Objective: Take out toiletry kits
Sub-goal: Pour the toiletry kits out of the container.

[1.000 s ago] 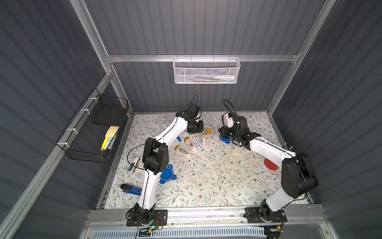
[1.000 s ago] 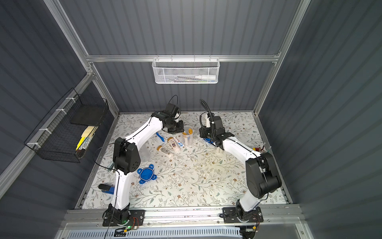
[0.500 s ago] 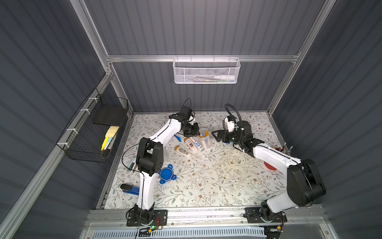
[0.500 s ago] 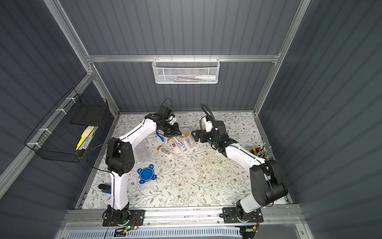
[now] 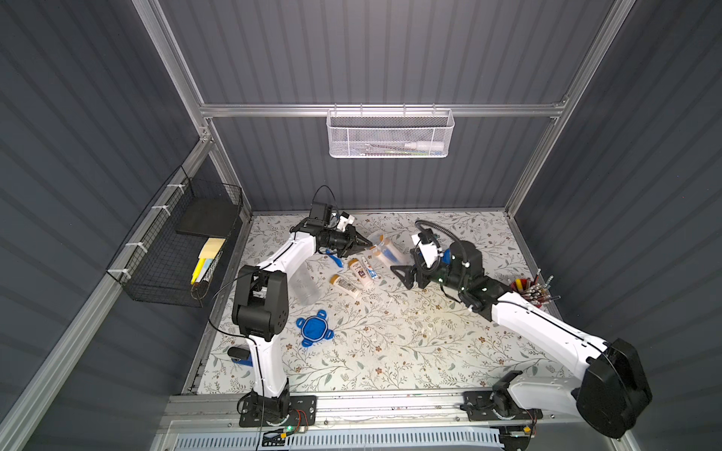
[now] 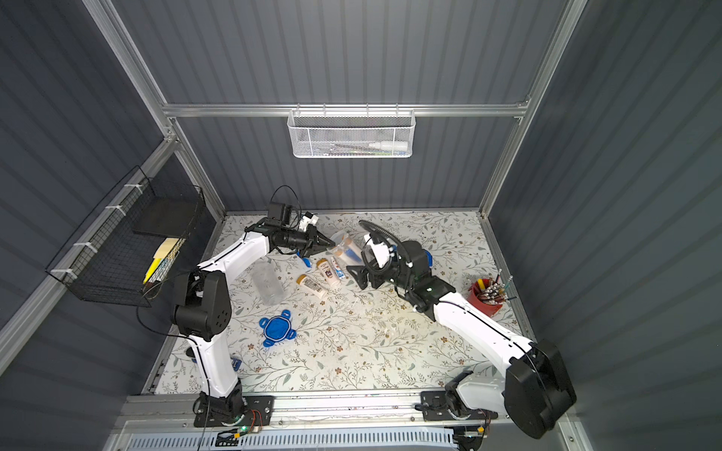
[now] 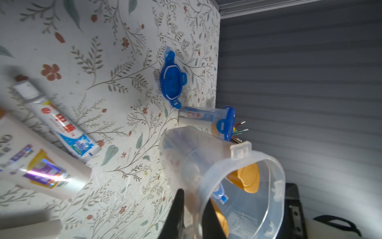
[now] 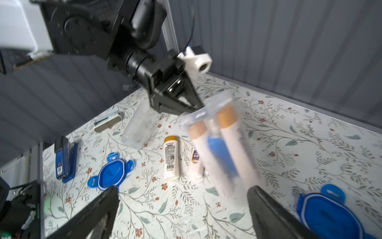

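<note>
My left gripper (image 5: pixel 365 244) (image 7: pixel 193 219) is shut on the rim of a clear open jar (image 5: pixel 385 250) (image 6: pixel 345 250), which hangs tilted over the floral table. Inside the jar (image 8: pixel 219 149) are two white bottles with tan caps and a blue toothbrush of the toiletry kits. Two more white bottles (image 5: pixel 345 286) (image 5: pixel 359 269), a toothpaste tube (image 5: pixel 369 267) (image 7: pixel 60 124) and a blue toothbrush (image 5: pixel 335 259) lie on the table beside it. My right gripper (image 5: pixel 406 275) (image 8: pixel 186 207) stands open just short of the jar's base, with nothing between its fingers.
An empty clear jar (image 5: pixel 304 285) lies on its side at the left. Blue clip lids (image 5: pixel 314 328) (image 8: pixel 330 211) lie loose. A closed jar with a blue lid (image 7: pixel 206 118) stands near the red cup of pens (image 5: pixel 525 289). A blue stapler (image 8: pixel 65 159) sits front left.
My right gripper has gone from nearly shut to wide open and shifted toward the middle of the table. The left gripper has stayed shut on the jar's rim, and the jar now lies more tilted.
</note>
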`<state>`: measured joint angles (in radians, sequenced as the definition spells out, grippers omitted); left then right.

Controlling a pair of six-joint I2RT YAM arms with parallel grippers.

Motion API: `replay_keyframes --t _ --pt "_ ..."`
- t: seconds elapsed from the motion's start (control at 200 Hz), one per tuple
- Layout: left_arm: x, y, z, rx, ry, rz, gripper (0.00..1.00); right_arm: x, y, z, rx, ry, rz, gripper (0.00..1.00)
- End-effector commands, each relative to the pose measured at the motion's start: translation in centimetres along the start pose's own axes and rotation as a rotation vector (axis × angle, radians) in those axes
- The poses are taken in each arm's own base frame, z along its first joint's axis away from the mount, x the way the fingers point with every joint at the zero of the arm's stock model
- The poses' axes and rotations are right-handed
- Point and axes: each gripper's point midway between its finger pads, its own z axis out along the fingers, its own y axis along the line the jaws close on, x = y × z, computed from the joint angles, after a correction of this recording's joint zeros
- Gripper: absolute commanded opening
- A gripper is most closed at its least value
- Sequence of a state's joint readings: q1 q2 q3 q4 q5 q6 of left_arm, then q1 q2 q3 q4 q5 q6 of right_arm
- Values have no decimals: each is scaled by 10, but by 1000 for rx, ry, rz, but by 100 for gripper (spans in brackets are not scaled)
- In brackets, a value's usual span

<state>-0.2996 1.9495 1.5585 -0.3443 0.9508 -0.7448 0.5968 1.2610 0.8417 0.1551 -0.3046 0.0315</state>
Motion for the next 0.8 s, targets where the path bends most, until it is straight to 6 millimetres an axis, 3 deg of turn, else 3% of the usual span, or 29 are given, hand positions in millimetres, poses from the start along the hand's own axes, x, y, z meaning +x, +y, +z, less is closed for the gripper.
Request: replay_keyframes --t 0.0,0.31,0.63,0.72,0.795 --pt "15 -51 -14 160 56 58 0 22 -12 6 99 62 -124 99" --pt "38 -66 -29 187 75 56 0 13 -39 50 191 76 -237 99" --pt "42 -69 -29 220 95 35 0 5 -58 82 249 72 -320 98" --pt "41 -67 -29 222 99 25 0 7 -58 87 238 84 -325 89" --pt "42 -66 -28 221 101 21 0 6 -54 86 217 88 -304 69"
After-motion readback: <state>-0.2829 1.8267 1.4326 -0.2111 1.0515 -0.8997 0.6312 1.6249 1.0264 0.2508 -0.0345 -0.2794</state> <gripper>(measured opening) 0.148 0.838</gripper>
